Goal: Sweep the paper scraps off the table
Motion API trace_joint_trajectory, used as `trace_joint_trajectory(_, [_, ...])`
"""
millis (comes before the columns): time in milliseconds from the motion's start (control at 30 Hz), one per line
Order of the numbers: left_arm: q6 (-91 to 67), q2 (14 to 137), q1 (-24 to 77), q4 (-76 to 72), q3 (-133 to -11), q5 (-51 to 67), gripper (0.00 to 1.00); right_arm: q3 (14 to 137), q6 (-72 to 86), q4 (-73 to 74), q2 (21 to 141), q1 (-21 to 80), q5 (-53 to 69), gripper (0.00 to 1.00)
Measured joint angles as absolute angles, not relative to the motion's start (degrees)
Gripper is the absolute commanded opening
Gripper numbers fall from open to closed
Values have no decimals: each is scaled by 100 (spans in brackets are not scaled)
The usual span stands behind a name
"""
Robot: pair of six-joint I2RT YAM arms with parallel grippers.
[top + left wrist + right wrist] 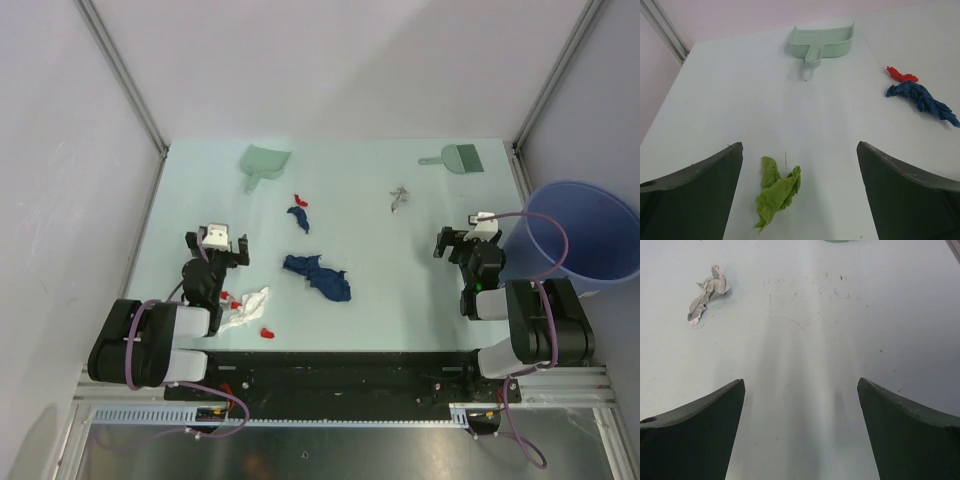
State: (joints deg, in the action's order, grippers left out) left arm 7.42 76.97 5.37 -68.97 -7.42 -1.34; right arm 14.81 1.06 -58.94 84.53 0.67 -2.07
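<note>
Paper scraps lie on the pale mint table (400, 300): a large dark blue wad (318, 277), a smaller blue wad (299, 217) with a red piece (300, 200) beside it, a white crumple (247, 308), tiny red pieces (267, 332) and a grey scrap (400, 197). My left gripper (216, 250) is open and empty above the table. A green scrap (776, 191) lies between its fingers in the left wrist view, nearer the left one. My right gripper (455, 245) is open and empty. The grey scrap (707, 292) lies ahead of it to the left.
A pale green dustpan (264, 162) lies at the back left and a matching brush (455, 158) at the back right. A blue bucket (585, 230) stands off the table's right edge. A black and metal rail runs along the near edge.
</note>
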Motion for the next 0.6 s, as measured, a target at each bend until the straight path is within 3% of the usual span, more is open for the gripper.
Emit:
trace_joint_trajectory(133, [744,7697,537,-6899,-742,-134,100,1516,60,-5795,8438,62,75,100])
trace_joint_trajectory(233, [744,7697,534,-6899,-742,-137,100,1964,-139,-4853,8197,89,478,100])
trace_joint_trajectory(400, [749,7590,532,-6768,-749,-75,100,3470,-331,-3223,7953,379,1031,100])
trace_joint_trajectory(600, [825,6862,532,-4799,-1752,545,100,5741,-626,-934,8197,1293,1022,95])
